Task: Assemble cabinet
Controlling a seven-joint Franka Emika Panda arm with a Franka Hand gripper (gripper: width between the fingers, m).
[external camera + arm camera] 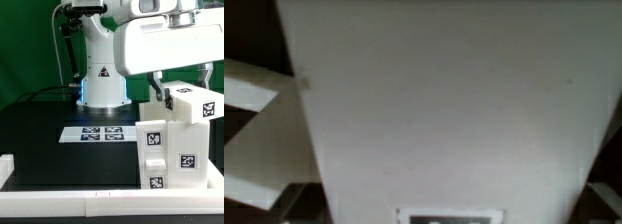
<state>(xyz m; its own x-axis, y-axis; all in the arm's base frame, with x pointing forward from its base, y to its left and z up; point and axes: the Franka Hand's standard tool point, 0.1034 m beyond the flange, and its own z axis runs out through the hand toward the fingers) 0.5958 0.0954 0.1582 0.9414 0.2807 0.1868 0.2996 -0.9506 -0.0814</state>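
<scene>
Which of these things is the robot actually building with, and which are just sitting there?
Part of the job:
- white plastic boxy cabinet body with black-and-white tags
- white tagged panel piece at its top, held in the robot's hand

Just lying about:
- flat white marker board with printed tags
- black table surface
- white rail along the table's front edge

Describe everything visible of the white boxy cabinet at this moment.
The white boxy plastic cabinet stands upright on the black table at the exterior view's right, near the front white rail. Black-and-white square tags mark its front faces. A smaller tagged white panel is held tilted at the top by the gripper, whose fingers are hard to make out. The wrist view shows mostly a plain white face.
</scene>
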